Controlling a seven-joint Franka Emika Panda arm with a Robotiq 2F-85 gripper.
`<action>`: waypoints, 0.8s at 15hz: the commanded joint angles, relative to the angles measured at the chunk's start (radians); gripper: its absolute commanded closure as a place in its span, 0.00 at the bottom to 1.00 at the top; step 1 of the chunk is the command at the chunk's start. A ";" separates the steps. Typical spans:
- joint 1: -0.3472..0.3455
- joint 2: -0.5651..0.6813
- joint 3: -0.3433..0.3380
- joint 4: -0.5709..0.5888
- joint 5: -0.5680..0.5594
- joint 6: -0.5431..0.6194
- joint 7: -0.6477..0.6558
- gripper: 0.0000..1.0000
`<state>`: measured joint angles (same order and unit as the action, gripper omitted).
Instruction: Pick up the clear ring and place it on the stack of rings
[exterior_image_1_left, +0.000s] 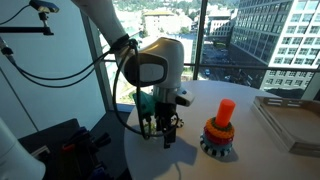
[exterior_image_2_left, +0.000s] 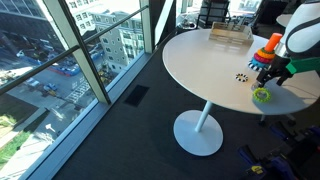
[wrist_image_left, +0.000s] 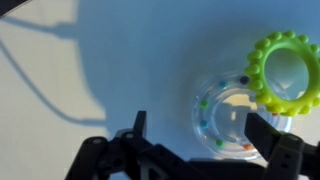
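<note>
Exterior view, window ahead:
- Table: a round white table (exterior_image_1_left: 200, 100) is shown beside a glass window wall.
- Gripper (exterior_image_1_left: 166, 135): it is pointed straight down, with its tips close to the table top. The jaw gap cannot be judged in this view.
- Stack of rings (exterior_image_1_left: 220, 135): an upright orange-red peg with orange and yellow rings is seated on a wider black-and-white toothed base ring. It stands near the gripper, well clear of it.
- Tray: a flat beige tray (exterior_image_1_left: 290, 120) is placed at the far table edge.

Exterior view, from across the floor:
- Small dark toothed ring (exterior_image_2_left: 241, 76): it lies flat on the table, apart from the other parts.
- Yellow-green toothed plastic ring (exterior_image_2_left: 262, 96): it lies flat, just below the gripper (exterior_image_2_left: 270, 80).
- Stack of rings (exterior_image_2_left: 268, 52): it is seen just behind the gripper.

Wrist view:
- Clear ring (wrist_image_left: 228, 150): a flat, see-through plastic ring with small coloured beads inside lies on the table. Its upper right edge is overlapped by the yellow-green ring (wrist_image_left: 258, 70).
- Gripper (wrist_image_left: 201, 125): the 2 fingers are spread wide and nothing is held. 1 finger (wrist_image_left: 140, 122) is clear of the ring; the other is seen over its right edge, and contact cannot be confirmed.
</note>
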<state>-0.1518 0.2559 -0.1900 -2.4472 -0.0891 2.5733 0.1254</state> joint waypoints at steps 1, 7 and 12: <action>0.011 0.018 -0.018 0.018 -0.019 0.005 0.024 0.00; 0.013 0.021 -0.022 0.018 -0.019 0.004 0.025 0.51; 0.009 -0.010 -0.015 0.007 -0.003 -0.009 0.008 0.95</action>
<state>-0.1502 0.2674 -0.1988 -2.4427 -0.0891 2.5733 0.1255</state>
